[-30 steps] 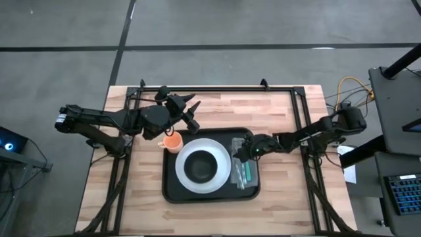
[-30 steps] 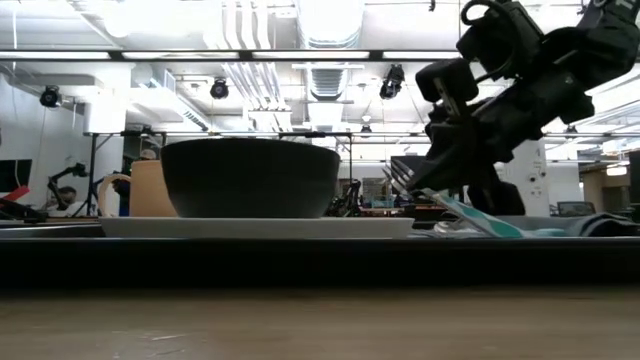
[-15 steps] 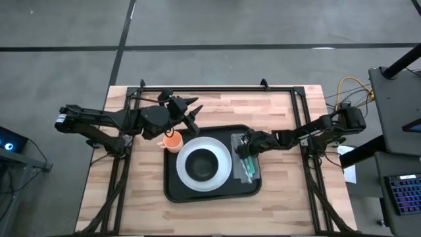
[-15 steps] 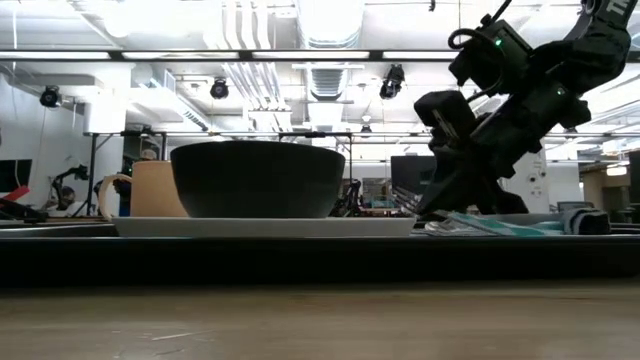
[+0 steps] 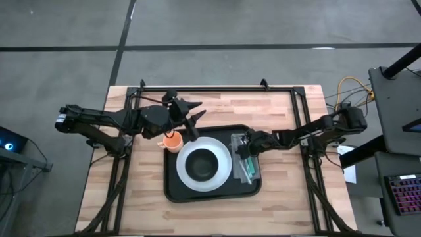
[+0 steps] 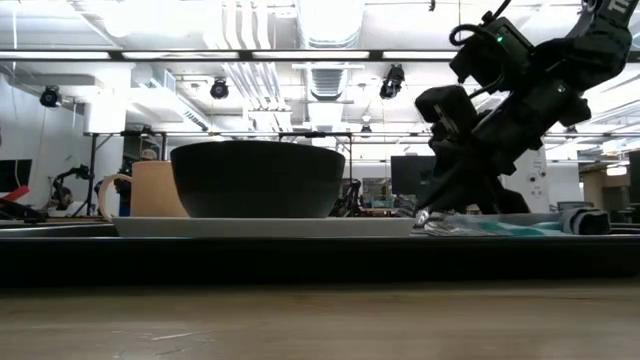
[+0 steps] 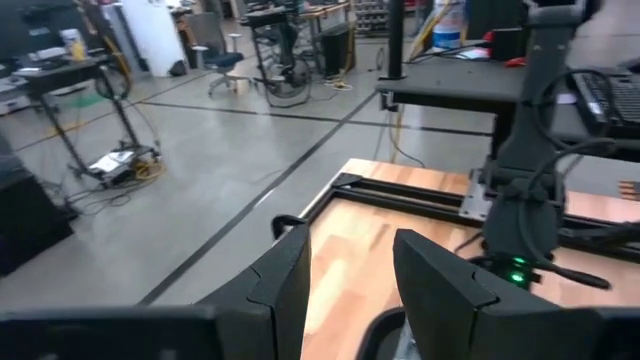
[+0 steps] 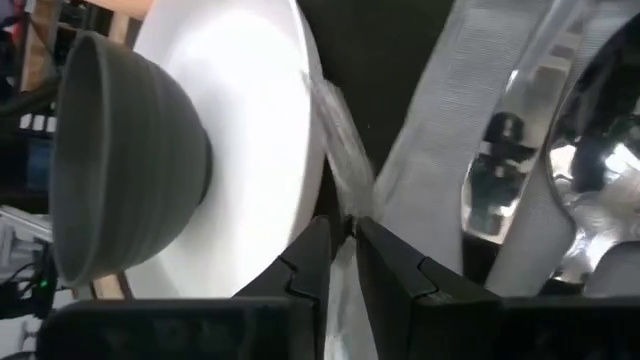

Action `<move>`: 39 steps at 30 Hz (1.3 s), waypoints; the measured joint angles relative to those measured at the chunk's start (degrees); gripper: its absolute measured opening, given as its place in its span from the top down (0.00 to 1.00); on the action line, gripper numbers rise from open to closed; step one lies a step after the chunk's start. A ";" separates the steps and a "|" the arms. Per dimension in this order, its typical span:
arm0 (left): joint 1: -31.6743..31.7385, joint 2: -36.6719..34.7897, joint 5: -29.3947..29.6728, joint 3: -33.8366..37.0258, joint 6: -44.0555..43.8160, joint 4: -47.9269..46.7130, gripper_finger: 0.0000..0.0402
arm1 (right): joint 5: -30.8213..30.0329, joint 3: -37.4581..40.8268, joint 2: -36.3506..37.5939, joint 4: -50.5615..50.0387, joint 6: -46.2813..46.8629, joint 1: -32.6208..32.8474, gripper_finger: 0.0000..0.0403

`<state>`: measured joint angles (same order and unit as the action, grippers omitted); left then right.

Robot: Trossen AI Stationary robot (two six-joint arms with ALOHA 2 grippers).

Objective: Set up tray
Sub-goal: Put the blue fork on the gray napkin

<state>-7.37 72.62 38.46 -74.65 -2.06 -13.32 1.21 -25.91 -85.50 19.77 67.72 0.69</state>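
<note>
Black and rimmed, the tray [image 5: 212, 192] lies mid-table directly under the right gripper [image 5: 242, 147], whose fingers [image 8: 310, 262] stand barely parted at a clear plastic wrapper [image 8: 345, 165] beside the white plate [image 5: 223, 155]. Left gripper [image 5: 193, 117] hovers part-open above the tray's far-left corner, holding nothing.

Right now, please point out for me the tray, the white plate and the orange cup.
tray [image 5: 172, 191]: high view, bare floor near its front left corner.
white plate [image 5: 225, 164]: high view, its right rim.
orange cup [image 5: 172, 141]: high view, middle of the cup.
</note>
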 joint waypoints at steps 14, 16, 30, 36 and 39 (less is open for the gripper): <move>0.02 -0.02 -2.34 -0.04 0.00 -0.22 0.69 | 1.00 -2.14 8.87 -4.16 2.03 1.04 0.87; 0.02 -0.02 -2.35 -0.04 0.00 -0.22 0.69 | 0.22 -5.22 10.08 -11.62 1.33 2.21 0.84; 0.06 -0.21 3.89 -0.07 -3.39 -0.24 0.69 | -19.23 -34.65 -0.85 -53.90 -1.49 12.85 0.67; 0.08 -1.26 4.30 -0.09 -3.41 -0.21 0.69 | -17.78 -40.04 -9.95 -57.13 0.15 12.87 0.62; 0.08 -2.16 4.29 -0.09 -3.45 -0.92 0.69 | -17.22 -41.59 -13.70 -61.55 3.22 13.53 0.59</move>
<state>-7.29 70.45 42.75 -74.74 -5.51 -14.24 -16.02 -67.50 -99.20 -41.78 70.95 14.22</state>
